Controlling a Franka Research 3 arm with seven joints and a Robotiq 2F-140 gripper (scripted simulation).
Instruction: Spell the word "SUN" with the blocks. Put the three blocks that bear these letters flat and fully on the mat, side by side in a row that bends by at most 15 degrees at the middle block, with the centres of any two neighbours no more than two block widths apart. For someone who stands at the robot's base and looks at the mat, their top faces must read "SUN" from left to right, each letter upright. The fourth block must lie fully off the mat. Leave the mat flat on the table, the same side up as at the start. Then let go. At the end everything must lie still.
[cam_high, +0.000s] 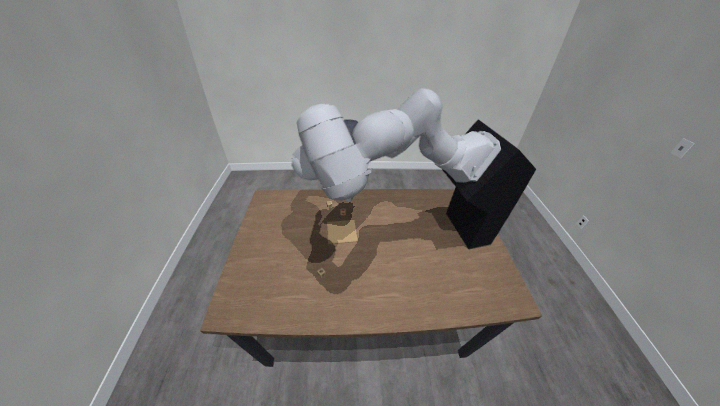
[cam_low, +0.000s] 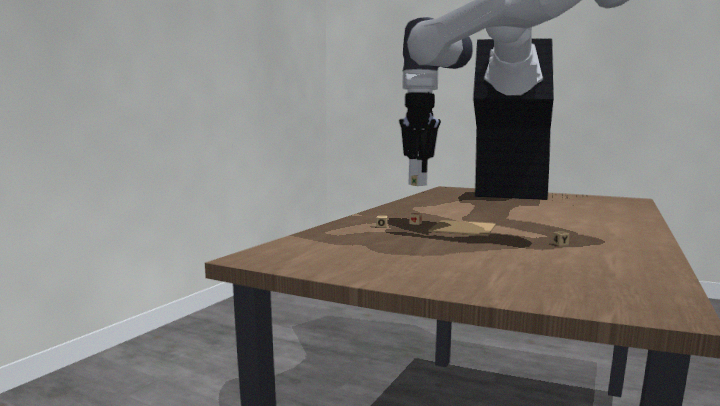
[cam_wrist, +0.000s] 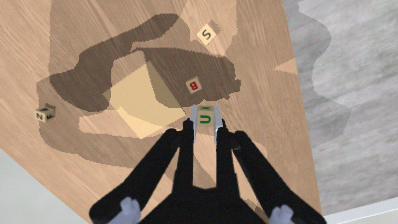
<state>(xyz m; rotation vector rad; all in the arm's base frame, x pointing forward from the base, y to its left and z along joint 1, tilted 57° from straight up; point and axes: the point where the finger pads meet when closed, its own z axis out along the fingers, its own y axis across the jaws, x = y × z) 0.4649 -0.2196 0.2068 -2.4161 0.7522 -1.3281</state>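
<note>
Tool (cam_low: 417, 182) (cam_wrist: 205, 112) grips U block (cam_low: 414, 180) (cam_wrist: 205, 118) above table (cam_high: 403, 287) (cam_low: 478, 272) (cam_wrist: 260, 30).

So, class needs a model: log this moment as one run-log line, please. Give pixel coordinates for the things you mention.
end effector (cam_low: 417, 182) (cam_wrist: 205, 112): shut on U block (cam_wrist: 205, 118), raised | S block (cam_high: 329, 204) (cam_low: 382, 221) (cam_wrist: 206, 34), N block (cam_high: 321, 272) (cam_low: 561, 239) (cam_wrist: 44, 115): off mat (cam_high: 347, 234) (cam_low: 466, 227) (cam_wrist: 142, 107)

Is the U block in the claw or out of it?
In: the U block sits between the claw's fingertips, raised above the table.
</note>
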